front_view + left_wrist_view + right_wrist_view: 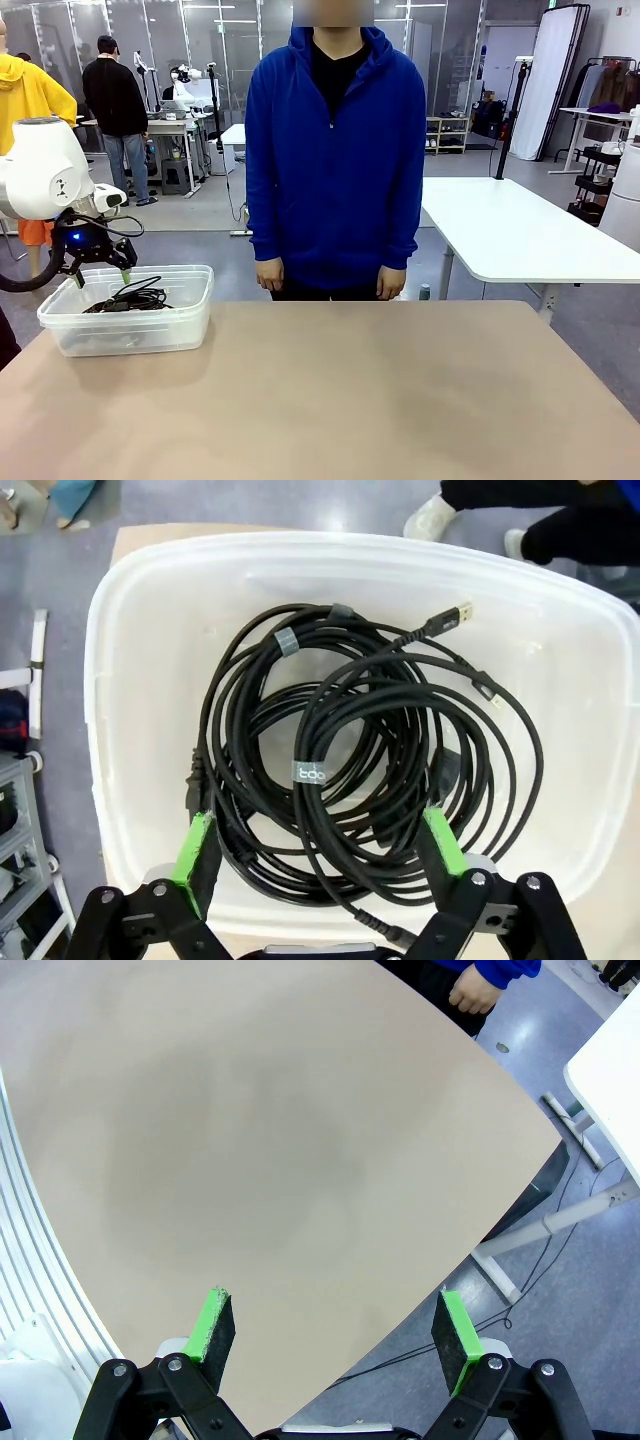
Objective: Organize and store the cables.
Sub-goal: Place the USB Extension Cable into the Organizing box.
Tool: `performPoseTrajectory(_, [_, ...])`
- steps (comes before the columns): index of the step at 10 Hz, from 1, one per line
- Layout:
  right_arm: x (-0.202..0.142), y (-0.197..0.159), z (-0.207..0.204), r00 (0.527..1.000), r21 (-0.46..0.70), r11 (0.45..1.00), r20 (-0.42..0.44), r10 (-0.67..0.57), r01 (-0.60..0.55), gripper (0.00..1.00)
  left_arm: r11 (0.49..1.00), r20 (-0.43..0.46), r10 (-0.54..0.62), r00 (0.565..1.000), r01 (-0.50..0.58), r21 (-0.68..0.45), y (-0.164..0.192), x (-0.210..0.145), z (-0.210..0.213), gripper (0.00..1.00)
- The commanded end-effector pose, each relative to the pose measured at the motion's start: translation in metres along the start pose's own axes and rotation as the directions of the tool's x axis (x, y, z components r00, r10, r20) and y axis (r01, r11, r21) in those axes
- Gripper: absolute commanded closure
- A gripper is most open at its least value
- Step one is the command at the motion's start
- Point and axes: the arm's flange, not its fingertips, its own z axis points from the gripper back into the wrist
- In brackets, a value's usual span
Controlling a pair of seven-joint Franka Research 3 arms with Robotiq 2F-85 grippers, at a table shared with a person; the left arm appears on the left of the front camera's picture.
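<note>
Several black cables [350,760] lie coiled on one another inside a clear plastic bin [150,610], one with a grey tie and a gold USB plug. In the front view the bin [190,310] stands at the table's left with the cables [130,297] in it. My left gripper [100,272] hovers open just above the bin's left end; its green fingers [197,848] stand wide apart over the coils, holding nothing. My right gripper [335,1330] is open high above the bare tabletop [250,1140].
A person in a blue hoodie [335,150] stands at the far edge, hands [270,274] hanging down. The tan table [400,400] stretches right of the bin. Another white table [520,230] stands behind to the right.
</note>
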Motion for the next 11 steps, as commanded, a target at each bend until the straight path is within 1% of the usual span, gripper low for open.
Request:
performPoseTrajectory(1, [0.0024, 0.0008, 0.0006, 1.000, 0.003, 1.000, 0.002, -0.021, 0.021, 0.00, 1.000, 0.010, 0.013, 1.000, -0.013, 0.009, 0.0007, 0.0016, 0.0004, 0.00])
performPoseTrajectory(11, [0.0024, 0.0008, 0.0006, 1.000, 0.003, 1.000, 0.002, -0.021, 0.021, 0.00, 1.000, 0.010, 0.013, 1.000, -0.013, 0.009, 0.0007, 0.0016, 0.0004, 0.00])
